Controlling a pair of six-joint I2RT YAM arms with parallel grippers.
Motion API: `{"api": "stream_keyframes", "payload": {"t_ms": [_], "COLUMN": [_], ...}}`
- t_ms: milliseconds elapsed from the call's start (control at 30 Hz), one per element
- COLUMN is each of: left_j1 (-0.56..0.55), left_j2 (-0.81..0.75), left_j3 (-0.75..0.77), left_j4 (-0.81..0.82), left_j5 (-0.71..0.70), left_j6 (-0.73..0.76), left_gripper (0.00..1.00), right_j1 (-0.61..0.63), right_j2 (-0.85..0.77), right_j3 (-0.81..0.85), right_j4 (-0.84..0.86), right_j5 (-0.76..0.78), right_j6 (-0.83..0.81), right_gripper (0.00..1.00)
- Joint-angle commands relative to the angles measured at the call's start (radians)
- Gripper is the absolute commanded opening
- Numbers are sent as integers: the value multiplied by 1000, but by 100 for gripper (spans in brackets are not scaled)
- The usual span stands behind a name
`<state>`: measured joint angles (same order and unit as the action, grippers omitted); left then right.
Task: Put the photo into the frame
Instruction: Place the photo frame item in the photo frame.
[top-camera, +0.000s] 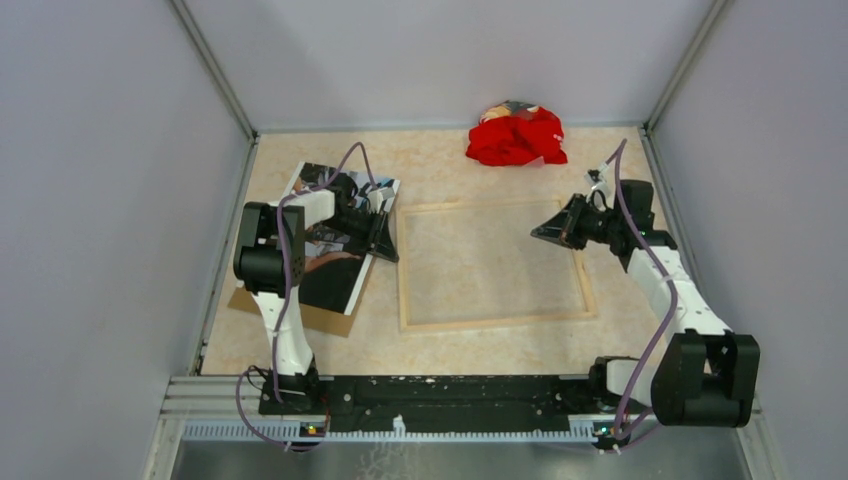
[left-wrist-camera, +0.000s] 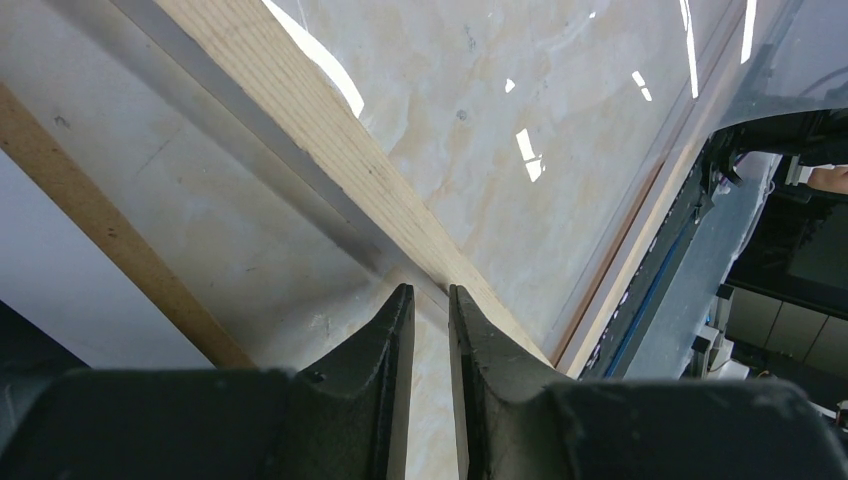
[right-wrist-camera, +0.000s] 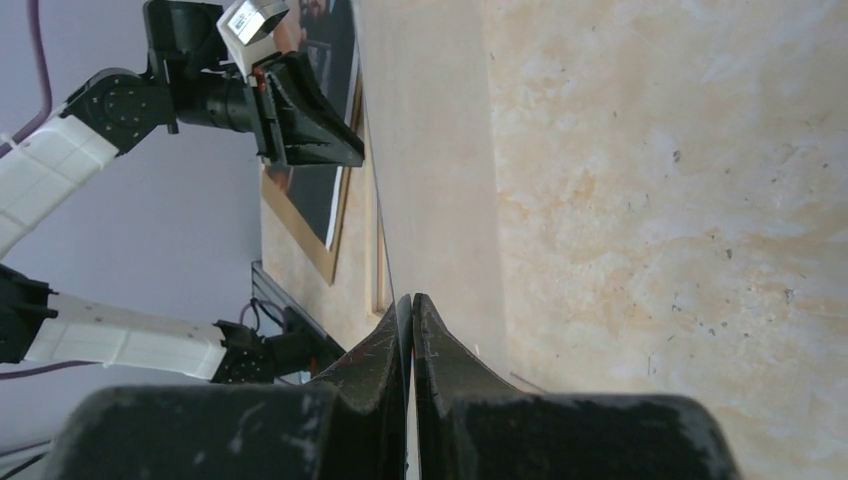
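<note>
Photo (top-camera: 335, 275) on brown board (top-camera: 245, 298), left of frame (top-camera: 490, 320); red cloth (top-camera: 515, 140) beyond.

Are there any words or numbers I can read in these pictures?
None can be read in any view.
The photo shows only a dark picture; any print on it is too small to tell.
The frame and the red cloth carry no lettering.

White-and-black arms (top-camera: 288, 338) — purple cables (top-camera: 621, 185)
</note>
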<state>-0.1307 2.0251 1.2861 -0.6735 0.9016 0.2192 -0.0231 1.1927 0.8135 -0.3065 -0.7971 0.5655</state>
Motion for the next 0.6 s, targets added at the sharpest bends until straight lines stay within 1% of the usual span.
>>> {"api": "stream_keyframes", "payload": {"t_ms": [0, 133, 233, 400, 567], "left_j1": [2, 2, 2, 3, 2], "left_j2": [4, 5, 4, 6, 6], "left_j3": [-1, -2, -4, -5, -5], "left_j4": [10, 12, 12, 15, 16], "left_j5": [30, 33, 33, 33, 36], "left_j6": [15, 14, 16, 16, 14], "left_gripper": [25, 25, 25, 25, 25], "right_j1": [-3, -2, -1, 8, 17], "right_j2": [11, 34, 49, 62, 80], "right_j3": [34, 55, 73, 92, 113], "right_j4": [-27, -67, -111, -175, -205], "right_j5": [21, 59, 104, 184, 238], "right_j6": [-46, -77, -113, -165, -187], "right_gripper": [0, 0, 5, 19, 34]}}
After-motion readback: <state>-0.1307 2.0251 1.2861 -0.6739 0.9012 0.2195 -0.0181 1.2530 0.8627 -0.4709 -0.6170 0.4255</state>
